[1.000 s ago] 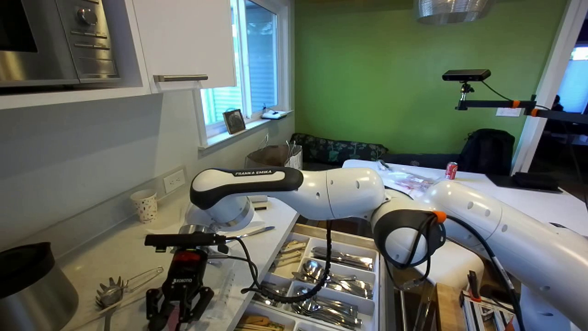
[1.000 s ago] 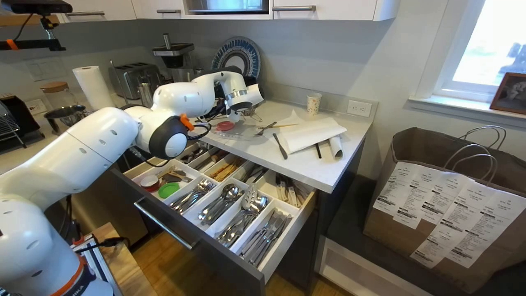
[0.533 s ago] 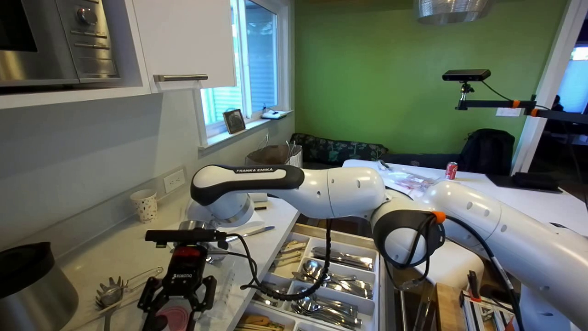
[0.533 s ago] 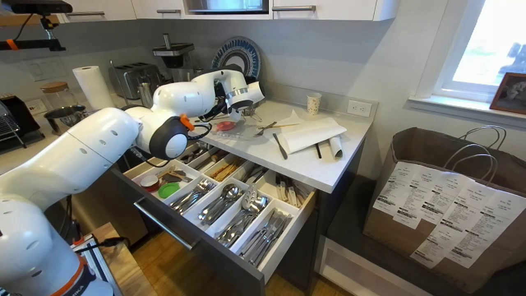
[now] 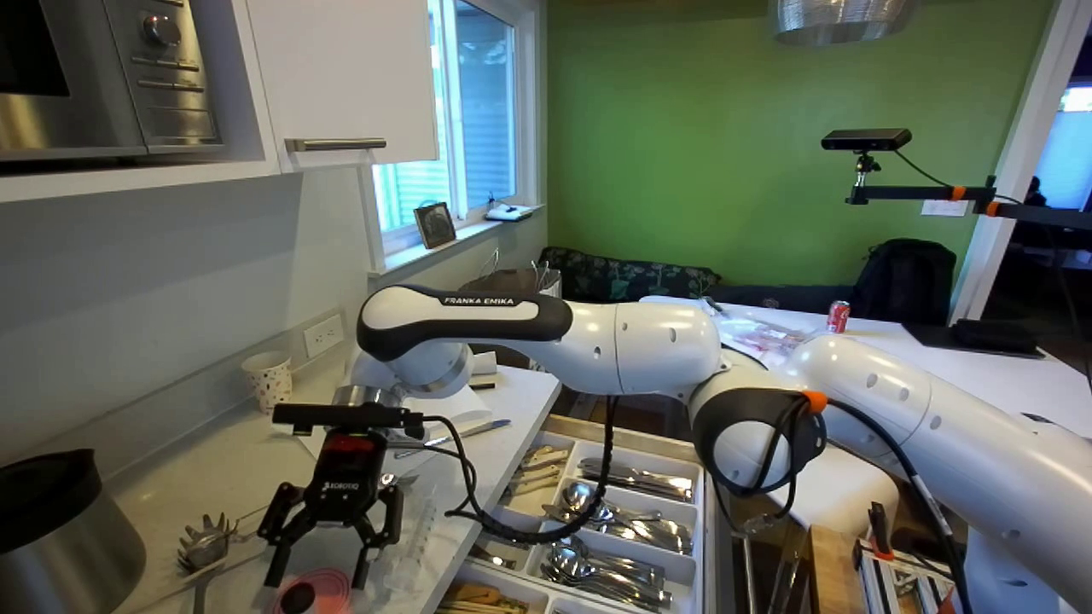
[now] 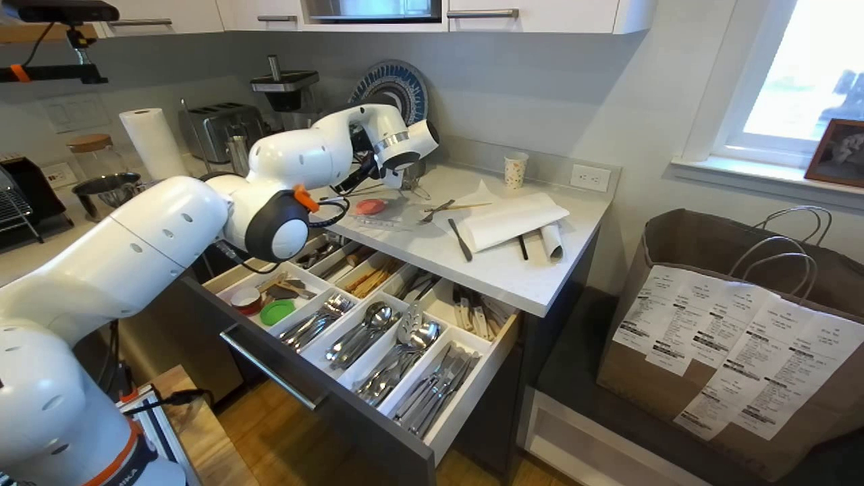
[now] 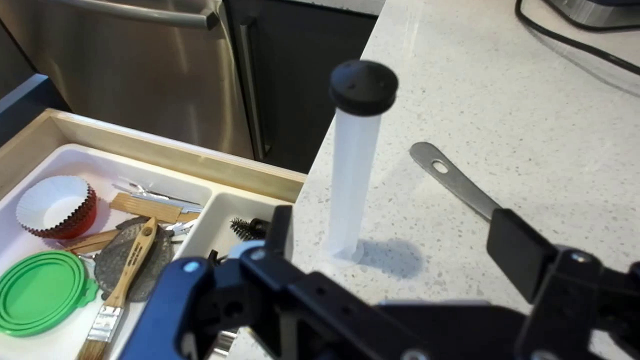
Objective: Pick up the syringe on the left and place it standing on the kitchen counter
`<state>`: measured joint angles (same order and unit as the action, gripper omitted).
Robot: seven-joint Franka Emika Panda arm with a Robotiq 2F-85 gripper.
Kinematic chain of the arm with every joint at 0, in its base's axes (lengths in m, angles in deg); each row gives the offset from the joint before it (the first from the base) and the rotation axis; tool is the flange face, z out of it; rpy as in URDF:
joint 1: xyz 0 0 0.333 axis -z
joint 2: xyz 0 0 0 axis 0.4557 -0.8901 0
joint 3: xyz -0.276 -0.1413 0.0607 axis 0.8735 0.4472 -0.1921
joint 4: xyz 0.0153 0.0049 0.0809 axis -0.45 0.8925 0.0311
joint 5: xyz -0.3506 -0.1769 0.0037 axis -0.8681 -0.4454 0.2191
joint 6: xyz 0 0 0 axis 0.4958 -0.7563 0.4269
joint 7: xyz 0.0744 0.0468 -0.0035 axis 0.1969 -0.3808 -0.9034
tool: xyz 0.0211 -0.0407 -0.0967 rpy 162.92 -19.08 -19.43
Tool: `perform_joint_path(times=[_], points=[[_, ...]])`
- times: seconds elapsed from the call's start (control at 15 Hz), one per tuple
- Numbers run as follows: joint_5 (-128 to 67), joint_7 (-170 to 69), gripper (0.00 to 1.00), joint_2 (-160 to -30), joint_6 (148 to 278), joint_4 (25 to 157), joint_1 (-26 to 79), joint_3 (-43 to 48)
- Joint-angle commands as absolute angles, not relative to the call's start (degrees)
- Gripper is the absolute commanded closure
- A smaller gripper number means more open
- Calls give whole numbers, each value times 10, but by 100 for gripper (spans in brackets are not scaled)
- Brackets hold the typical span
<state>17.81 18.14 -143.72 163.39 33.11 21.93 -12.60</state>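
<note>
Leftward in the wrist view, an open pale-wood drawer (image 7: pixel 175 156) carries a red fluted paper baking cup (image 7: pixel 56 207), a flat green disc (image 7: pixel 42 292) and a wooden-handled brush (image 7: pixel 127 270), items my assignment does not call for. To its right reaches one of my black, flat-padded fingers (image 7: pixel 280 225), half of a gripper (image 7: pixel 397 237) whose two fingers stand wide apart, clamped on nothing. Next, a translucent white, black-capped plastic syringe (image 7: pixel 352 160) stands upright on its foot near the edge of the speckled, cream-white kitchen counter (image 7: pixel 525 115), touching neither finger. In an exterior view, what I take for its black cap (image 5: pixel 297 599) shows below my spread fingertips. By my judgement, both parts of the job, the pick and the standing placement, are done. Farther right, a flat grey metal utensil handle (image 7: pixel 456 184) lies on the same counter, running toward my opposite finger, which hides its other end. What is left, I judge, is to draw back without a nudge: a piece this slender, on so small a foot, could easily topple.
</note>
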Motion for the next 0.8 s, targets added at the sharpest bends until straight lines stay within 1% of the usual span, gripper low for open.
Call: perform_joint_path(times=[0.0,0.73], points=[[144,191,0,-1416,1617,322,219,-102],[85,168,0,-1380,1645,341,212,-32]])
